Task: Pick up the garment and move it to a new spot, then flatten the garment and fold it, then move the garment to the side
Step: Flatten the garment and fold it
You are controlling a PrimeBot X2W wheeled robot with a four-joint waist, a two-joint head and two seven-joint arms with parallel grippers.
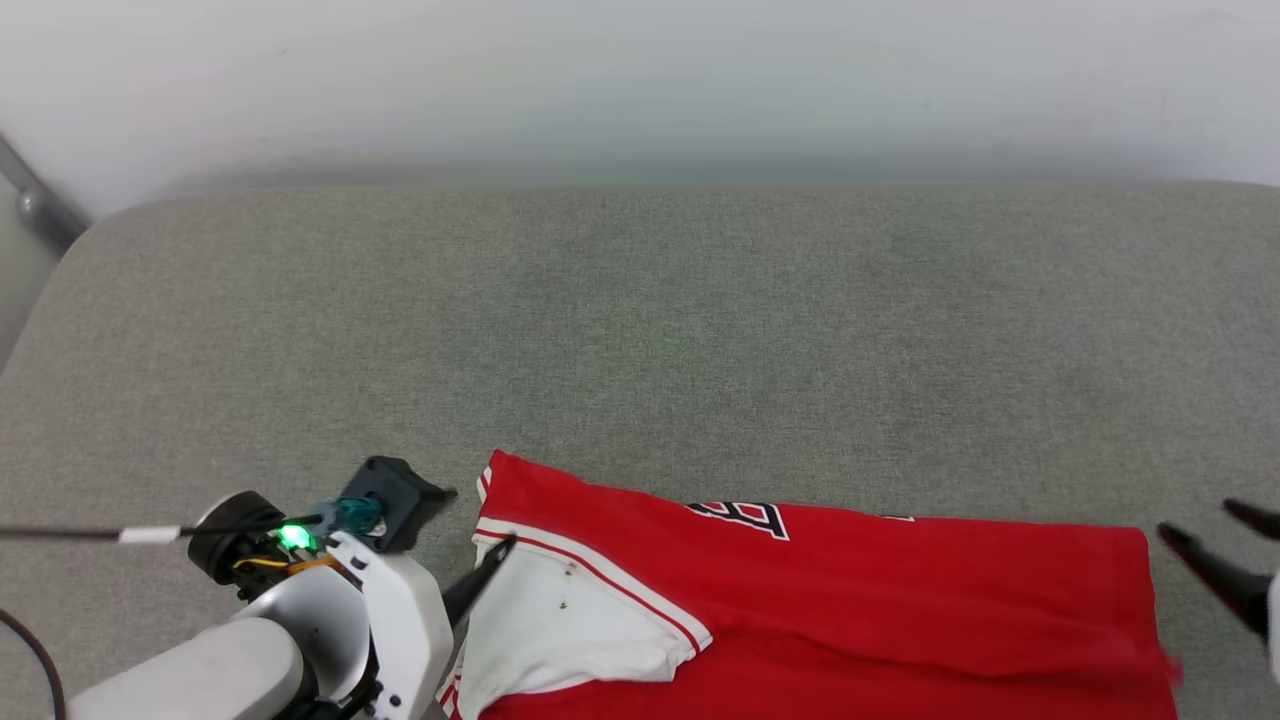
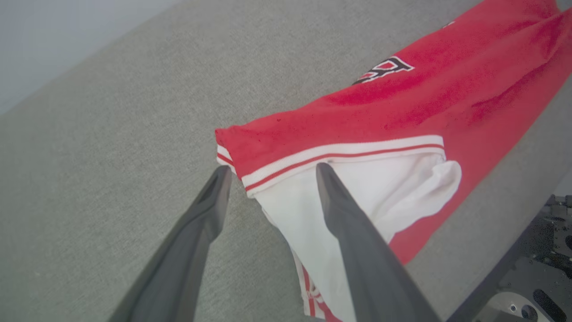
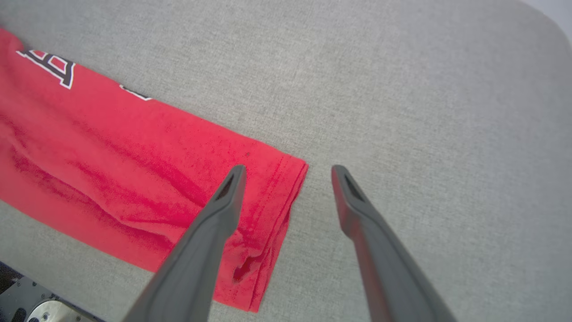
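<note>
The left claw [image 2: 271, 172] stands wide open and holds nothing: one finger is over the white sleeve [image 2: 357, 197], the other over bare grey cloth just beside the garment [image 1: 900, 600]. The right claw [image 3: 289, 172] is just as spread and empty, straddling the red hem corner at the opposite end. Between them the garment lies as a long red band along the near side of the cloth-covered worktop [image 1: 640, 330], with part of its black lettering [image 1: 745, 517] showing at its far edge.
</note>
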